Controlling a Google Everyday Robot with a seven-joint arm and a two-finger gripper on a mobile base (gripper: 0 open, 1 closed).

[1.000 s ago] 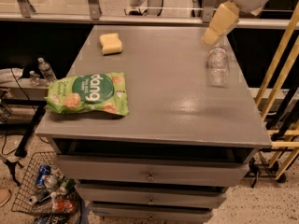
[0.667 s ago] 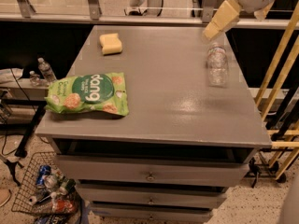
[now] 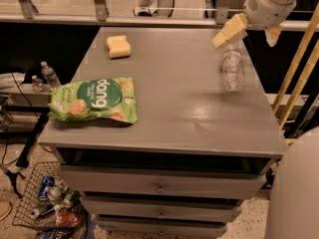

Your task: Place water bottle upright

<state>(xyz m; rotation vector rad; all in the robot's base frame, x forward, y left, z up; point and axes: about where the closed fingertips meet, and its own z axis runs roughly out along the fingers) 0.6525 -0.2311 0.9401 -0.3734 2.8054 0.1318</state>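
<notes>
The water bottle (image 3: 232, 69) is a clear ribbed plastic bottle. It lies on its side on the right side of the grey cabinet top (image 3: 169, 103), close to the right edge. My gripper (image 3: 250, 33) hangs just above and behind the bottle at the top right. It is open and empty, with its cream fingers (image 3: 228, 31) spread apart. The left finger is right over the bottle's top without holding it.
A green snack bag (image 3: 94, 100) lies at the front left of the top and a yellow sponge (image 3: 118, 46) at the back left. Two small bottles (image 3: 45, 76) stand beyond the left edge. A wire basket of cans (image 3: 50, 203) sits on the floor. Wooden rails (image 3: 296, 68) rise at the right.
The gripper has shifted slightly above the bottle, its left finger now angled lower and more to the left. The bottle, bag and sponge have not moved.
</notes>
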